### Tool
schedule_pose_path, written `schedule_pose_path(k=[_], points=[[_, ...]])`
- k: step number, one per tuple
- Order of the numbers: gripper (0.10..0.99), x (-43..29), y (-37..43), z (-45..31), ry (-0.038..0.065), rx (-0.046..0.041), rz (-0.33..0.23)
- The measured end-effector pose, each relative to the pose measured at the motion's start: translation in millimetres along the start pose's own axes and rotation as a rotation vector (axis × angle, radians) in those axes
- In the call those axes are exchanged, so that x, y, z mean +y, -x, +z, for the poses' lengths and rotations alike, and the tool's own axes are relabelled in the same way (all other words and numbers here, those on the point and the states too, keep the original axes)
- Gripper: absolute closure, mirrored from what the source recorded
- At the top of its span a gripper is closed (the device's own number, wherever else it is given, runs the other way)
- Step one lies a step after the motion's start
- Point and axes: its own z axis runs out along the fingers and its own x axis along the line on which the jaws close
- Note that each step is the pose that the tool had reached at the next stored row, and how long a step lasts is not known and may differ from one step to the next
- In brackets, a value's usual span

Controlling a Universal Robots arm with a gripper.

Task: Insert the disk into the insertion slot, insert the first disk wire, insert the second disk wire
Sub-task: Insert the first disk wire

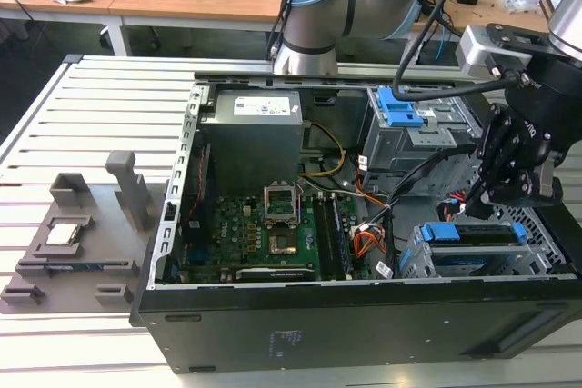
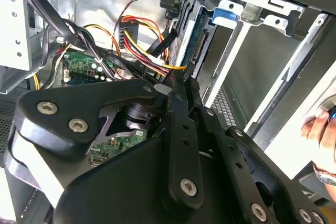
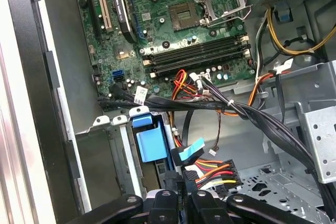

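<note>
The disk [image 1: 477, 233], dark with a bright blue carrier, lies inside the insertion slot [image 1: 420, 265], the low grey cage at the case's front corner on the exterior view's right. My black gripper [image 1: 487, 201] hangs just above the disk's back end. In both wrist views the gripper [image 2: 180, 80] [image 3: 181, 195] looks shut on a black connector of a disk wire, close to the disk's edge [image 2: 199, 40] and blue carrier tab [image 3: 152, 142]. A power plug with red, yellow and orange wires [image 3: 210, 174] sits right beside the fingertips.
A taller grey cage with a blue latch plate [image 1: 400, 106] stands behind the slot. Loose cable bundles [image 3: 220, 103] cross above the motherboard [image 1: 264, 233]. A grey fixture [image 1: 73, 233] sits on the slatted table. A person's hand [image 2: 320, 127] is close by.
</note>
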Motion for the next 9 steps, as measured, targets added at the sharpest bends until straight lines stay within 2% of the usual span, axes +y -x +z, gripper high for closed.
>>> schedule_pose_path(k=[2,7,9], points=[[0.922,-0.1,-0.1,0.0,-0.001,0.0008,-0.014],[0.922,0.0,-0.1,0.0,-0.007,0.0092,-0.163],[0.922,0.0,-0.1,0.1,-0.009,0.0115,-0.206]])
